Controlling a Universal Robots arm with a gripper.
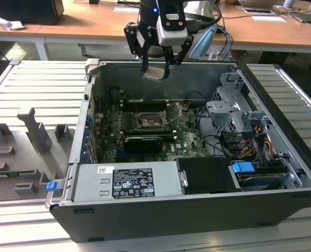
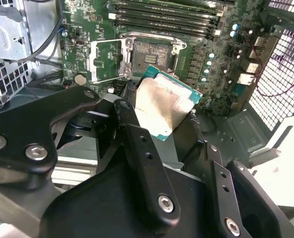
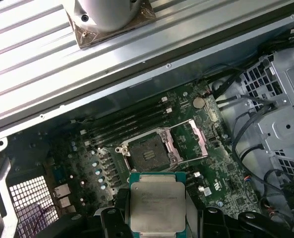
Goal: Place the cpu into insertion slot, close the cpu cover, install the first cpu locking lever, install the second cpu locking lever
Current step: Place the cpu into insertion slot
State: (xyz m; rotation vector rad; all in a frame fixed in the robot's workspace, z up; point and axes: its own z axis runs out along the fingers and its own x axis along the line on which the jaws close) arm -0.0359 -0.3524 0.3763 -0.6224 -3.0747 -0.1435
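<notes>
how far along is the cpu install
Nothing is seated yet. The gripper holds the small silvery-grey square cpu above the dark computer case. The dark-centred, silver-rimmed square insertion slot lies empty, its thin silvery metal cpu cover open. Placing, closing, locking remain.

- Cpu [image 3: 154, 201]: pale silvery-grey face, a bit smudged, with a teal-green rim.
- Gripper [image 1: 156, 72]: black fingers, light grey body above.
- Circuit board [image 3: 82, 163]: deep green, speckled with silver.
- Insertion slot [image 3: 147, 152]: dark centre, silvery frame.
- Clip [image 1: 243, 168]: bright blue.
- Table [image 1: 40, 84]: grey, ribbed stripes.
</notes>
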